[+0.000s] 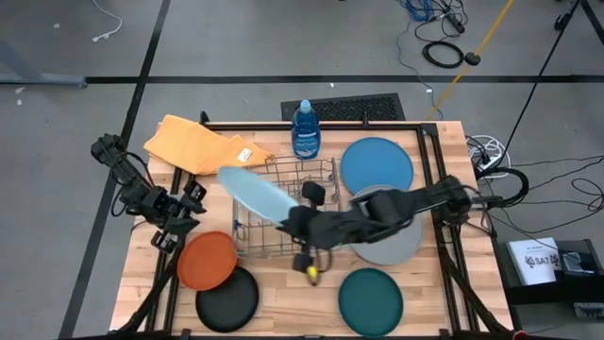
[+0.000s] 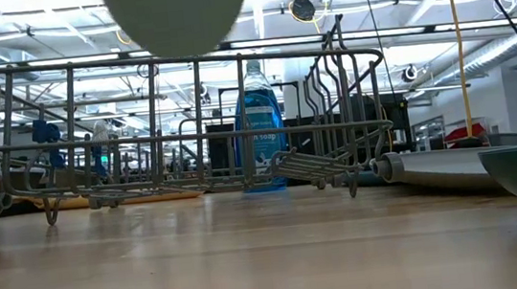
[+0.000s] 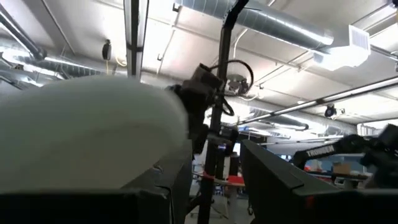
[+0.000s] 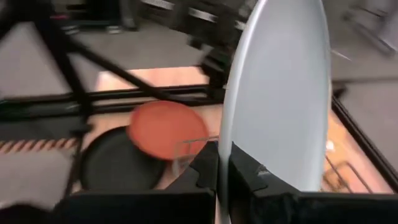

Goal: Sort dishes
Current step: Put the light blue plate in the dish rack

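So the right gripper [image 1: 294,223] is clamped tight on the rim of the light blue plate [image 1: 257,194], holding it tilted on edge above the wire rack [image 1: 283,215]. Left gripper [image 1: 185,210] sits partly open, holding nothing, right by the orange plate [image 1: 207,260], which overlaps the black plate [image 1: 226,299].

A rack [image 1: 260,236] sits in the middle of the table [image 1: 283,302], with a bottle [image 1: 305,130] behind it at the back edge and a cloth [image 1: 193,144] at the back-left corner. Over the rack, a raised plate [image 1: 253,194] stands on edge, pinched in the right gripper [image 1: 300,222]. At the front-left corner an upper plate [image 1: 206,260] overlaps a lower plate [image 1: 226,300], and along the right edge lie a back plate [image 1: 377,165], a middle plate [image 1: 396,247] and a front plate [image 1: 371,302].
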Available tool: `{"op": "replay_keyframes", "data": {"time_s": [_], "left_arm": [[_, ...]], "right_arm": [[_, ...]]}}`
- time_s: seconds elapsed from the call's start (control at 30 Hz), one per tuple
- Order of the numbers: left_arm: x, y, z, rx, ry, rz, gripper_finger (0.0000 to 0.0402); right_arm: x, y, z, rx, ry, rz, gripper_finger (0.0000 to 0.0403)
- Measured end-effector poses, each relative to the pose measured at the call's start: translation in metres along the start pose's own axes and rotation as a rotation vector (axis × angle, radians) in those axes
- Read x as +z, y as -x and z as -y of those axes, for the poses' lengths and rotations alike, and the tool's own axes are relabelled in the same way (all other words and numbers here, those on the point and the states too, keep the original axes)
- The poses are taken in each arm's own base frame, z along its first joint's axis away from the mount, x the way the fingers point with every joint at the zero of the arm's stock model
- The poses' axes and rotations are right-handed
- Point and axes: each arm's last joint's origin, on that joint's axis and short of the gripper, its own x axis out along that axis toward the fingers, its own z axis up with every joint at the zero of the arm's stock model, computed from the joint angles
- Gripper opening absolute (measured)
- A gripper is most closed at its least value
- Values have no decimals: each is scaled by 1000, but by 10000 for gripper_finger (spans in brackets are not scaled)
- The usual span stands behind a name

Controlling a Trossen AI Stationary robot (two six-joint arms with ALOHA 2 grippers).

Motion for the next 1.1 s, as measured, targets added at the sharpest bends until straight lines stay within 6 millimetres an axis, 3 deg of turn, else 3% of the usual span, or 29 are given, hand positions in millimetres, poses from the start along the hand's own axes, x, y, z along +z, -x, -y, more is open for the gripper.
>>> {"op": "replay_keyframes", "data": {"time_s": [0.23,0.47,0.63,0.77,0.93,1.1], "left_arm": [[3,0,2,-73,12,43,137],[9,1,5,-203,32,119,137],[12,2,7,-316,53,159,137],[12,3,10,-402,49,178,137],[13,4,12,-505,51,194,137],[13,5,13,-534,75,191,137]], "right_arm": [[-19,-49,-18,-99,-174,36,2],[-20,-76,-30,-194,-370,225,2],[-32,-95,-38,-298,-506,306,2],[-40,-117,-49,-287,-598,389,2],[-52,-139,-57,-298,-647,464,2],[-58,-147,-55,-323,-662,457,2]]}}
